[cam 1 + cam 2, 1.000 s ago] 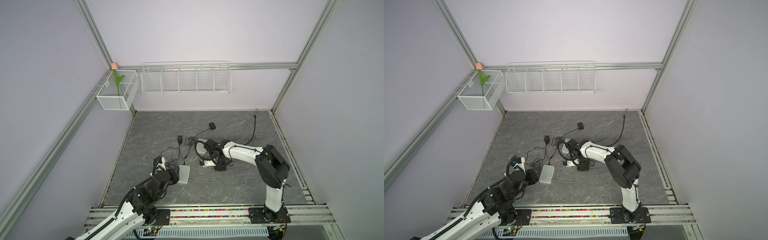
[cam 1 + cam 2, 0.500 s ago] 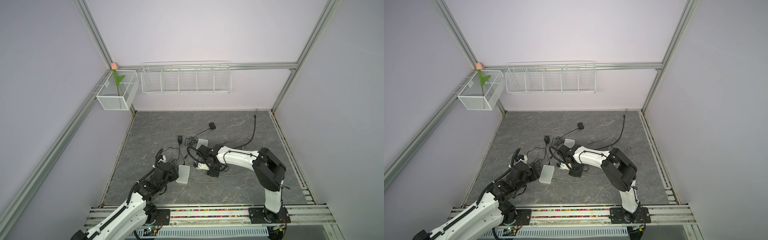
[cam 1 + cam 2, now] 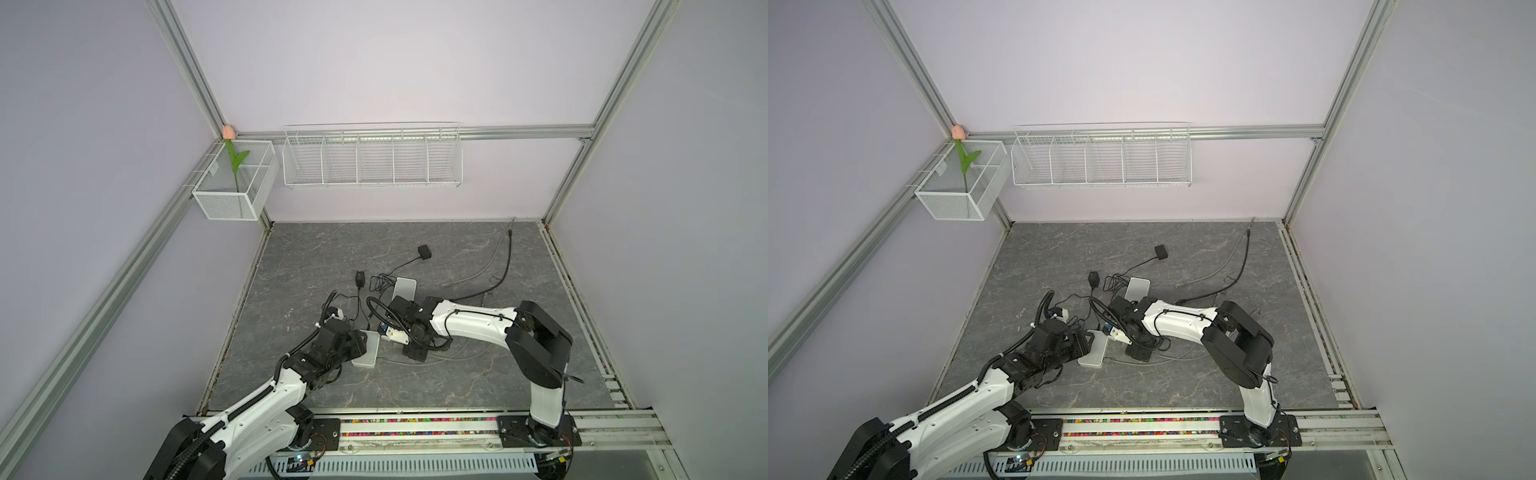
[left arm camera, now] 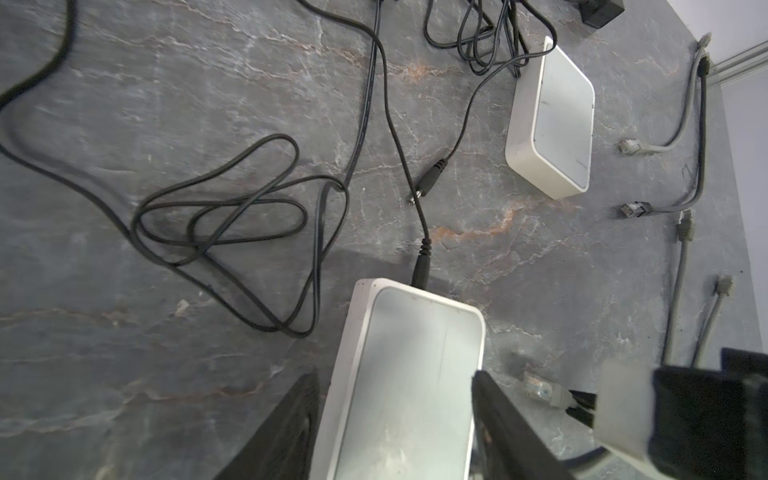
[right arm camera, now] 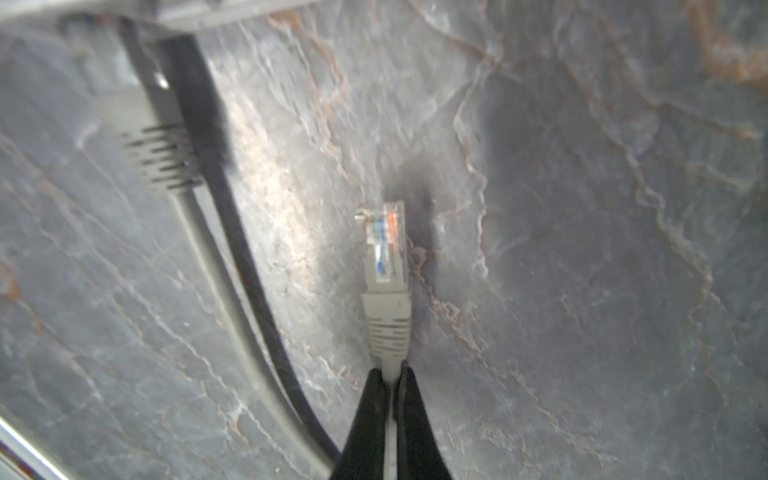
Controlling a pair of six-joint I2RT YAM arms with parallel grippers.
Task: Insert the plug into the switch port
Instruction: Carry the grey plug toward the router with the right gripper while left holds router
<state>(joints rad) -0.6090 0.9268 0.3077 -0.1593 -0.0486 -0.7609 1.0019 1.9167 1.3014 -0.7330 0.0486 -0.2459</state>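
**Plug held just beside the switch, not yet in a port**

We take the near switch (image 4: 415, 353) (image 3: 368, 353) as our landmark: a flat white box lying on the grey stone-look mat (image 4: 166, 104).

The left gripper (image 4: 395, 376) stands about half spread. Its two black fingers (image 4: 291, 428) run along the box's two long sides and clasp it between them.

The right gripper (image 5: 390, 376) is pinched tight on the thin grey cable right behind the boot of the plug (image 5: 384, 245), and so holds it. We see a clear network connector with coloured wires inside and a grey ribbed boot.

In the left wrist view the plug (image 4: 538, 388) sits just beside the near switch's long side, on the right arm's side. Its clear tip points towards the box and does not touch it. We cannot see the ports themselves in any view.

A black power lead (image 4: 420, 266) is plugged into the short end of the near switch, the end away from the left gripper. Just beyond that end lies a loose black barrel plug (image 4: 430, 178), and farther beyond it a second white box (image 4: 552, 120).

A coil of black cable (image 4: 232, 220) lies on the mat on the side of the near switch opposite the held plug. Loose grey network plugs (image 4: 629, 145) lie well apart from the near switch, out past the held plug.
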